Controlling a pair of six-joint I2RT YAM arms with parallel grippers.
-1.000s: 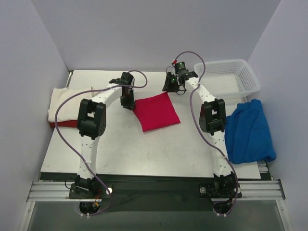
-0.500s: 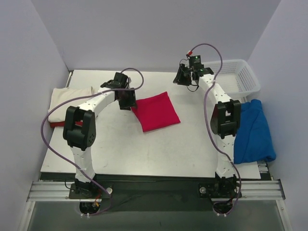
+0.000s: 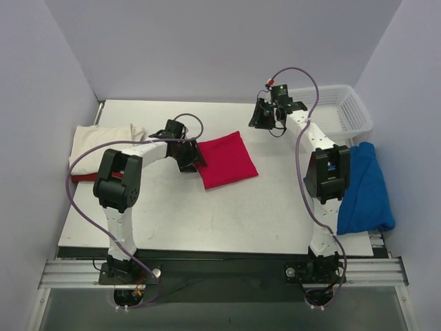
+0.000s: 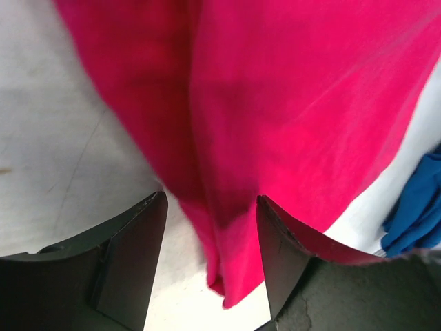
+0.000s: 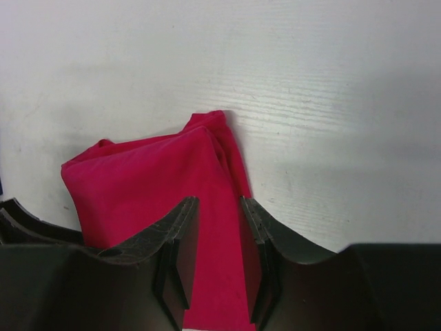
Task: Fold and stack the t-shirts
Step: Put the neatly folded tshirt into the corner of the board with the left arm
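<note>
Wrapping fold on red t-shirt (image 3: 224,160): L pincer (image 4: 210,200) spread astride its edge, R pincer (image 5: 218,203) slightly parted, empty. Next, prob: red t-shirt still in centre, at L pincer.

High rear overview; two close downward wrist views, all three on the red t-shirt (image 3: 224,160)

**Open room:** near half of the table (image 3: 220,214), a bare top between the left arm (image 3: 117,186) and the right arm (image 3: 324,183); also the bare far strip behind the red t-shirt (image 3: 224,160).

**Obstacles:**
- red t-shirt, folded, centre
- cream t-shirt (image 3: 96,141), left edge
- blue t-shirt (image 3: 365,186), heaped, right edge
- white basket (image 3: 337,110), far right corner

**Bounds:** walls close off the left, far and right sides.
</note>
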